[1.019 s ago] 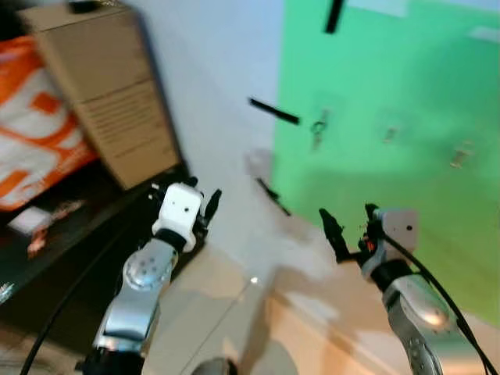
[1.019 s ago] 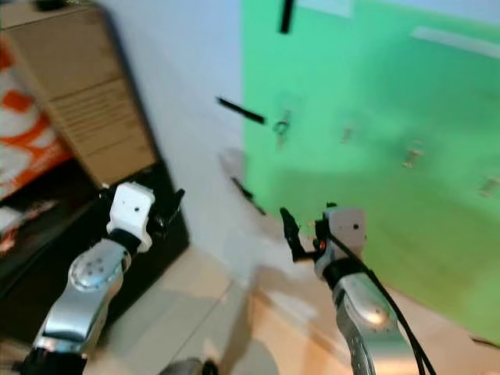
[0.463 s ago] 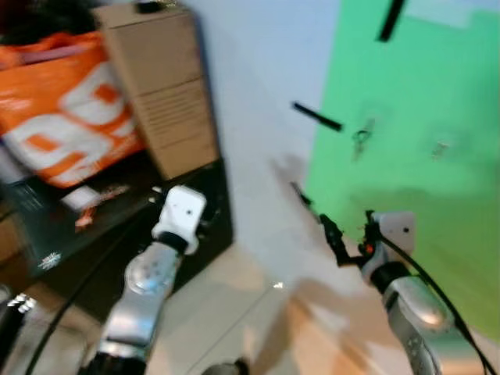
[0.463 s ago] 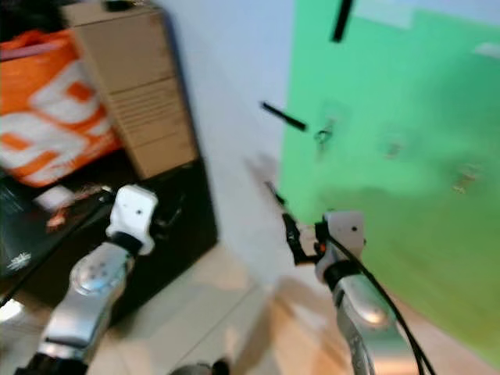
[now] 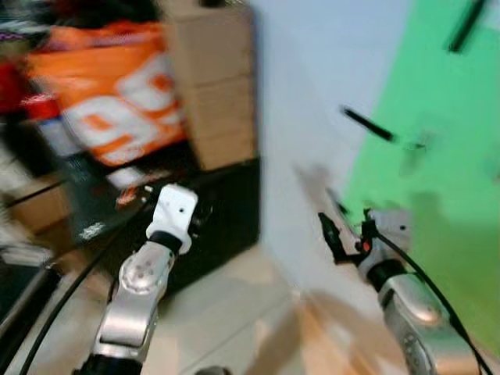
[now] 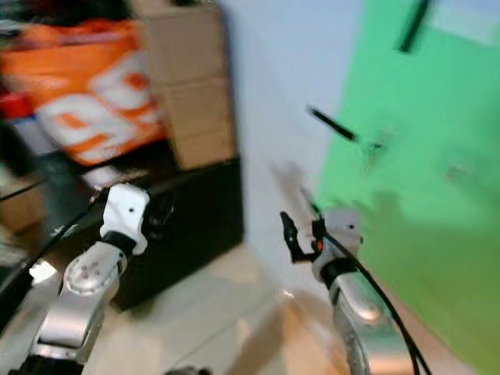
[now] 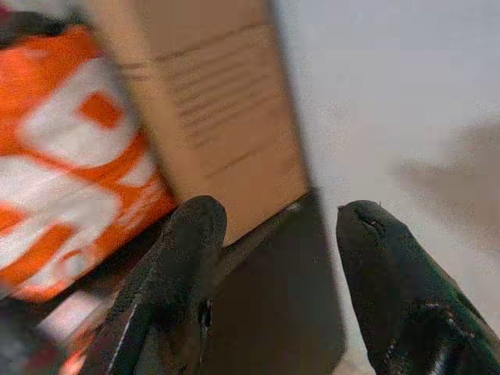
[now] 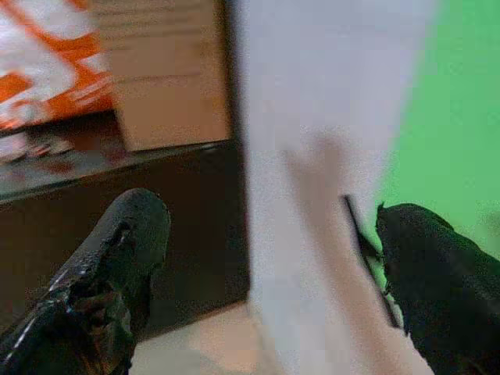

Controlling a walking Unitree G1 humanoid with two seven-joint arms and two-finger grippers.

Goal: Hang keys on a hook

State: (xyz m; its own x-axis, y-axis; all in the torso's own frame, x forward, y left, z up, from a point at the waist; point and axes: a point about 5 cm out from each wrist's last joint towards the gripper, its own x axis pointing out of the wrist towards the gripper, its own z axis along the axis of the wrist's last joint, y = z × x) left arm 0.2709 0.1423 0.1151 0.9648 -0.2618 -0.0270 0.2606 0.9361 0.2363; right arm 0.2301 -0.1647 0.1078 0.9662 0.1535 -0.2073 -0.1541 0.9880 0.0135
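Observation:
The head views are blurred. A small grey shape that may be keys (image 5: 414,147) hangs on the green wall panel (image 5: 461,180), just right of a black peg (image 5: 367,125). A second black peg (image 5: 467,23) sits higher up. My right gripper (image 5: 346,234) is raised in front of the white wall, below and left of the grey shape, open and holding nothing (image 8: 273,219). My left gripper (image 5: 187,223) is held up before a black cabinet (image 5: 226,203), open with nothing between its fingers (image 7: 277,219).
A tall cardboard box (image 5: 211,78) and an orange and white bag (image 5: 109,101) stand on the black cabinet at the left. The white wall (image 5: 312,94) runs between the box and the green panel. Pale floor tiles (image 5: 226,312) lie below.
The whole picture has slid rightward, so the camera has turned left: more of the bag and cabinet shows, less of the green panel. Both grippers hold the same open pose.

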